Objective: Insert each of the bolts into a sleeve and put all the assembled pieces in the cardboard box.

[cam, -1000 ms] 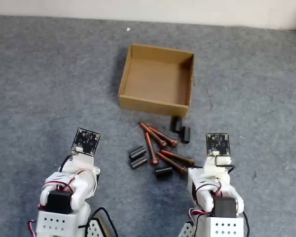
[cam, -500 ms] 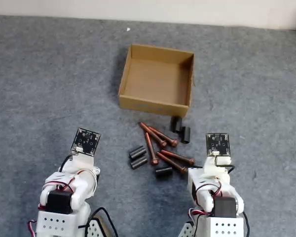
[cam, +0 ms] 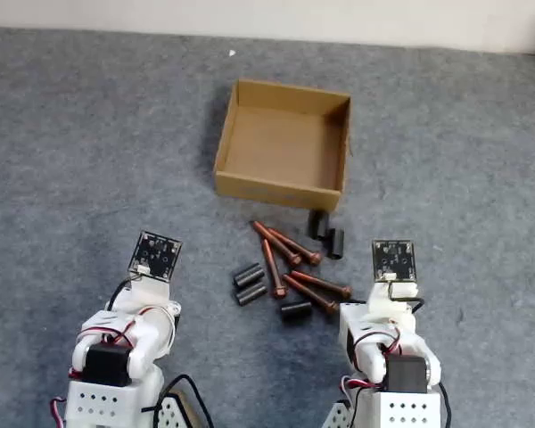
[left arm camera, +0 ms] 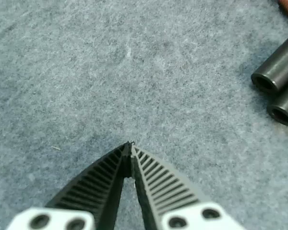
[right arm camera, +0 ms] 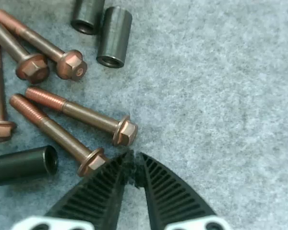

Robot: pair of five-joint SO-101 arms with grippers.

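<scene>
Copper bolts (cam: 321,283) x5, black sleeves (cam: 247,275) x5, all loose on the carpet (cam: 89,134) btwn the arms, near the cardboard box (cam: 276,189); nothing in it yet. Both sets of fingers pressed together, holding nothing: left gripper (left arm camera: 130,149) near two sleeves, right gripper (right arm camera: 133,163) just beside two bolt heads. I'd open R wide, grab the nearest bolt mid-shank, keep it level for L's sleeve.

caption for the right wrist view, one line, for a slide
Right gripper, shut, over grey carpet beside loose copper bolts and black sleeves, none assembled yet.
</scene>
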